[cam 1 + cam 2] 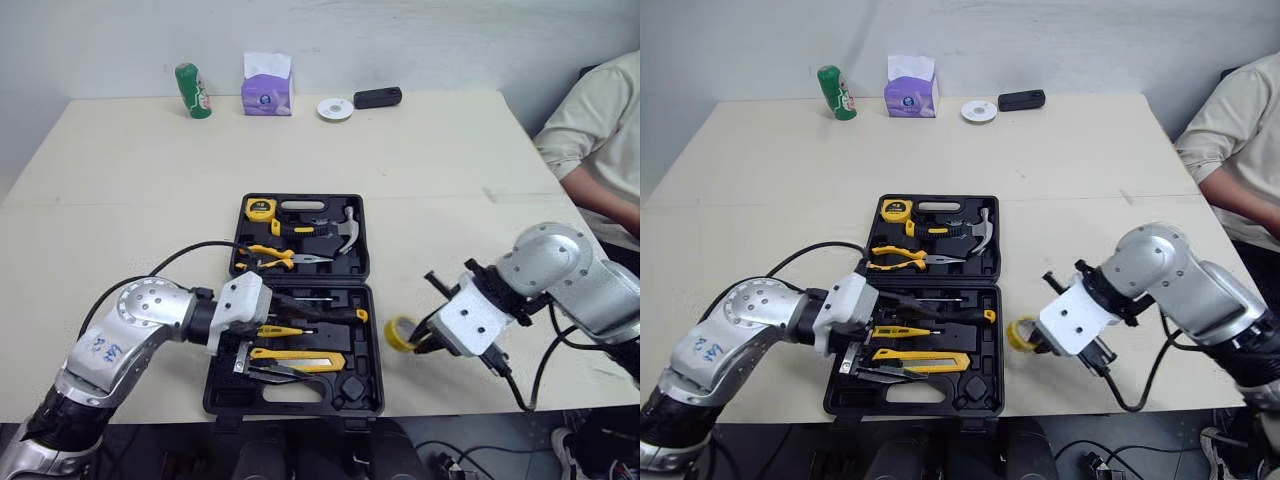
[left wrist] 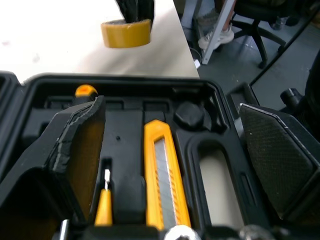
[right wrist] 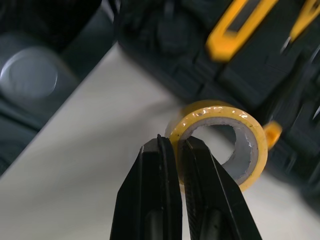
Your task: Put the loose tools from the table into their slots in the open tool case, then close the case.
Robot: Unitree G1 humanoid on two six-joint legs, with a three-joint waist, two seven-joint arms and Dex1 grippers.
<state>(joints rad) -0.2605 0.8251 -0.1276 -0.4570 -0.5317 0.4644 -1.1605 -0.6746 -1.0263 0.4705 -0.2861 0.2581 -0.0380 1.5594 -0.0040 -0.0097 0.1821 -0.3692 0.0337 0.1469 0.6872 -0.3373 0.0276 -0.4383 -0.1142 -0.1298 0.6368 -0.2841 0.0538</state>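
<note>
1. Nearest, the left pincer [image 2: 170, 107] hovers low over the front half of the open tool case [image 1: 376, 350], its two fingers spread wide with nothing held between them.
2. Below it, that front half holds a yellow utility knife [image 1: 297, 357] in its slot. A yellow-handled screwdriver [image 1: 280, 330] lies just behind the knife.
3. Just beside the right wall of the case's front half, the right pincer [image 3: 175, 142] is clenched on a yellow tape roll [image 1: 402, 333]. Its fingers pinch the wall of the ring, one inside the hole and one outside. The roll is outside the case, and I cannot tell whether it rests on the surface [image 1: 450, 160] or is lifted off it.
4. Farther back, the rear half of the case lies flat open. It holds a tape measure [image 1: 260, 209] in the left rear corner, a hammer [image 1: 345, 232] on the right, and yellow-handled pliers [image 1: 275, 257] along its front.
5. At the right edge of the surface, a person's arm in a light sleeve [image 1: 600, 130] reaches in.
6. Along the far edge stand a green can [image 1: 193, 90], a purple tissue box [image 1: 266, 88], a white disc [image 1: 335, 109] and a small black object [image 1: 377, 97], side by side and well apart from the case.
</note>
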